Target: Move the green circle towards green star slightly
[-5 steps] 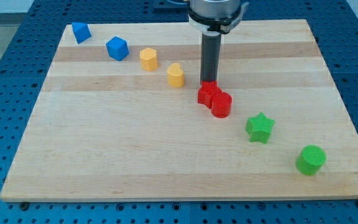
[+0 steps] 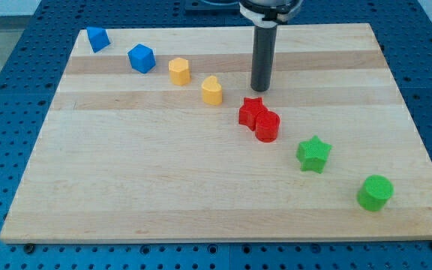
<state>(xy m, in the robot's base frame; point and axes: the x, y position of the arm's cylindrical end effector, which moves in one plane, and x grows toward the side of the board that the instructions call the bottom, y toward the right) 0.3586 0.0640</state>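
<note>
The green circle sits on the wooden board near the view's bottom right. The green star lies up and to the left of it, a short gap apart. My tip is on the board near the view's top middle, just above the red star. It touches no block and is far from both green blocks.
A red cylinder touches the red star. Two yellow blocks and two blue blocks run in a diagonal line toward the view's top left. The board's right edge is close to the green circle.
My tip has moved toward the view's top and slightly right, away from the red star. No block has moved.
</note>
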